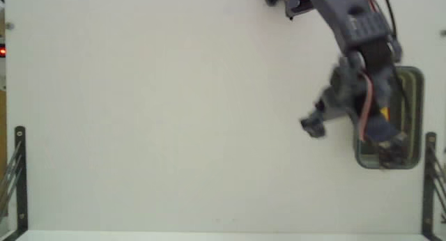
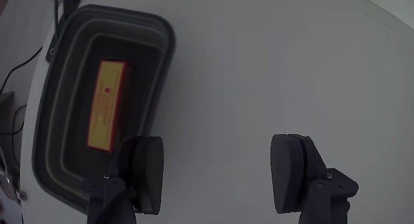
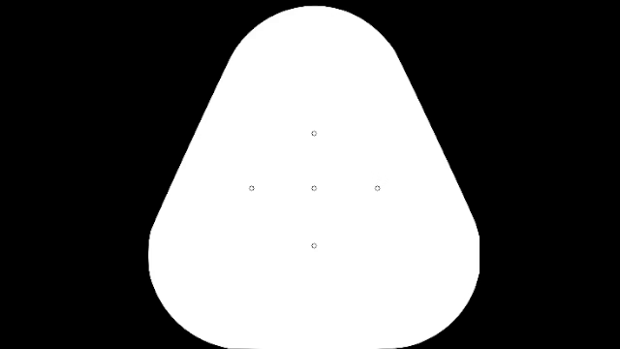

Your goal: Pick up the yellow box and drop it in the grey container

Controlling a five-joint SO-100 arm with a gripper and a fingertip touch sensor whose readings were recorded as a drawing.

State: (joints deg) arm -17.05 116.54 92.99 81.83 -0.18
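Note:
The yellow box [image 2: 108, 106] with its red oval mark lies flat inside the grey container [image 2: 168, 39], alone on the tub's floor. In the wrist view my gripper [image 2: 218, 175] is open with nothing between its fingers [image 2: 143, 172]; the left one overlaps the container's near rim and the right one hangs over bare table. In the fixed view the arm covers most of the container [image 1: 419, 88] at the right. A small patch of the yellow box [image 1: 384, 113] shows past the arm. The gripper [image 1: 317, 122] points out over the table just left of the tub.
White tabletop fills the fixed view. Black metal brackets stand at the table's left edge [image 1: 19, 178] and right edge [image 1: 430, 178]. A dark cable [image 2: 26, 56] runs beside the container in the wrist view.

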